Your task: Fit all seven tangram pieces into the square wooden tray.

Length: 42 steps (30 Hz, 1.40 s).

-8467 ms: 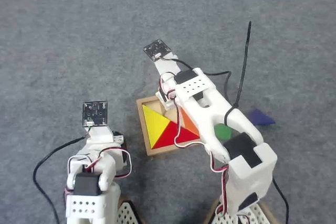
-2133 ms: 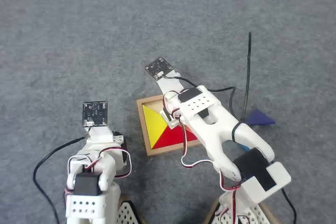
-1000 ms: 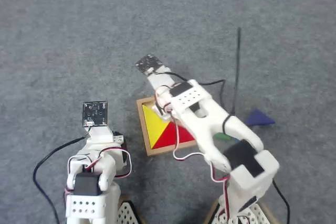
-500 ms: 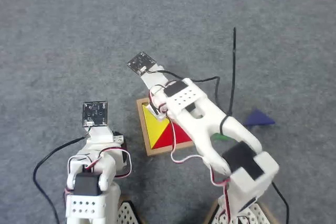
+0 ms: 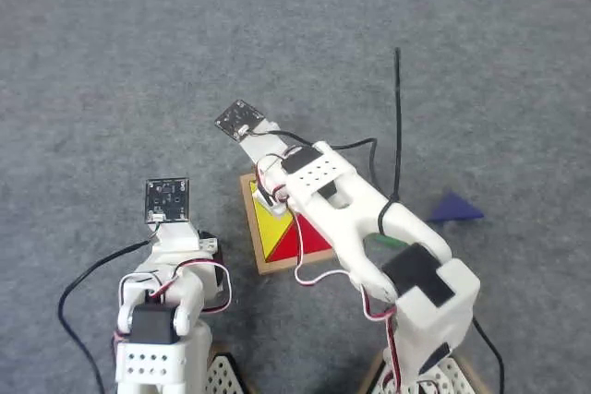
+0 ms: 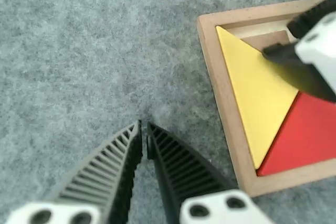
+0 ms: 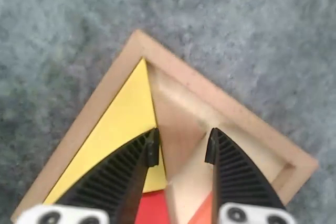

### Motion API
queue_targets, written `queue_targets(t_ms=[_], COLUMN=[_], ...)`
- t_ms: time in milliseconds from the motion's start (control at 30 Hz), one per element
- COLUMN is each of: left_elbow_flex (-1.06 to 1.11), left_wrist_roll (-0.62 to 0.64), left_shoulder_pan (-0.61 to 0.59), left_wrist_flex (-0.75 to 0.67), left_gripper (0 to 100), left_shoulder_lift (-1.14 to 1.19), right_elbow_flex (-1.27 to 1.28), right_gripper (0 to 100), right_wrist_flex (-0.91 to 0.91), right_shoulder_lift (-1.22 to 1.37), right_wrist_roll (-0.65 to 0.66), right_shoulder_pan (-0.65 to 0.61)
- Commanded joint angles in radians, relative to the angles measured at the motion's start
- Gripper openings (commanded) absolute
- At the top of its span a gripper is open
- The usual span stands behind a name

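Two loose pieces (blue triangle (image 5: 457, 208), green piece (image 5: 390, 240)) look thin, stiff, light: pinch opposite edges; right gripper (image 7: 182, 148) parted over tray (image 7: 94, 103), left gripper (image 6: 143, 128) fingers together.

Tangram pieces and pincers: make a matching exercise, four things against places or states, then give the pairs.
1. yellow triangle
2. blue triangle
3. left pincer
4. right pincer

A. shut, over the carpet beside the tray
B. open, over the tray
C. on the carpet, outside the tray
D. lying in the tray

Pairs: 1-D, 2-C, 3-A, 4-B
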Motion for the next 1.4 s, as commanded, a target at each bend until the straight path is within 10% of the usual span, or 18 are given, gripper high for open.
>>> queue_targets(t_ms=[0,1367], left_elbow_flex=[-0.013,-0.013], left_wrist_roll=[-0.009,-0.009], left_shoulder_pan=[-0.006,-0.006], left_wrist_flex=[0.002,0.002], left_gripper=[1,1], left_shoulder_lift=[-0.020,-0.020], right_elbow_flex=[-0.074,-0.066], right_gripper=[17.3,9.5], right_wrist_flex=[0.016,0.177], right_shoulder_lift=[0.036,-0.156], right_wrist_roll=[0.015,0.344], right_shoulder_pan=[0.035,0.099])
